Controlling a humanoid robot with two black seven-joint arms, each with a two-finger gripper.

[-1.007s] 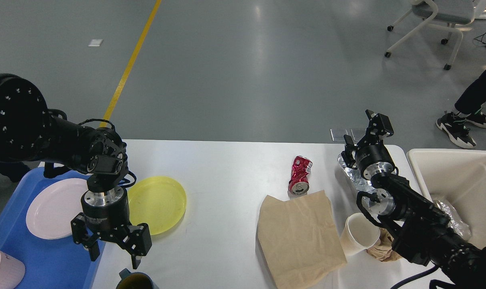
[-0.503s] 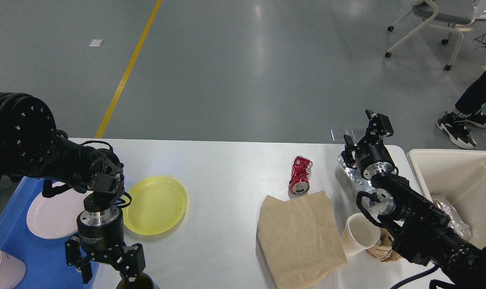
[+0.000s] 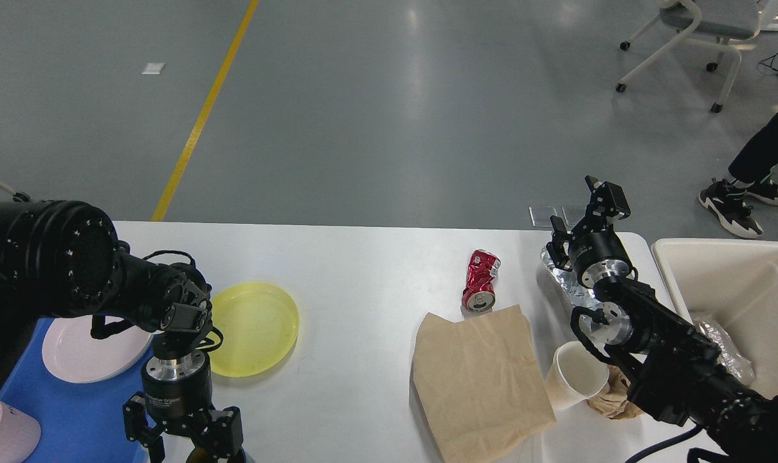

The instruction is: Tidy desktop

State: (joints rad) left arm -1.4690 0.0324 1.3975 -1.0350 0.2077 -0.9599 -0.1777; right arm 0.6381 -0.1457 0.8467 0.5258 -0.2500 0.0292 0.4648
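Note:
The white desktop [image 3: 363, 257] holds a yellow plate [image 3: 254, 328], a crushed red can [image 3: 481, 280], a brown paper bag [image 3: 479, 379], a tipped paper cup [image 3: 575, 376], crumpled foil [image 3: 566, 286] and a brown paper wad [image 3: 611, 399]. My left gripper [image 3: 183, 444] points down at the bottom edge, fingers spread, with its tips cut off by the frame. A sliver of a dark mug [image 3: 196, 455] shows between them. My right gripper [image 3: 582, 212] is open and empty, raised over the foil.
A blue tray [image 3: 74, 411] at the left holds a white plate [image 3: 87, 347] and a pink mug [image 3: 3, 440]. A cream-white bin [image 3: 736, 283] with foil scraps stands at the right. A person's feet and a chair are on the floor beyond.
My left arm has moved toward the near edge and slightly right. Its gripper has dropped around the dark mug, now mostly out of frame. The right arm has not moved.

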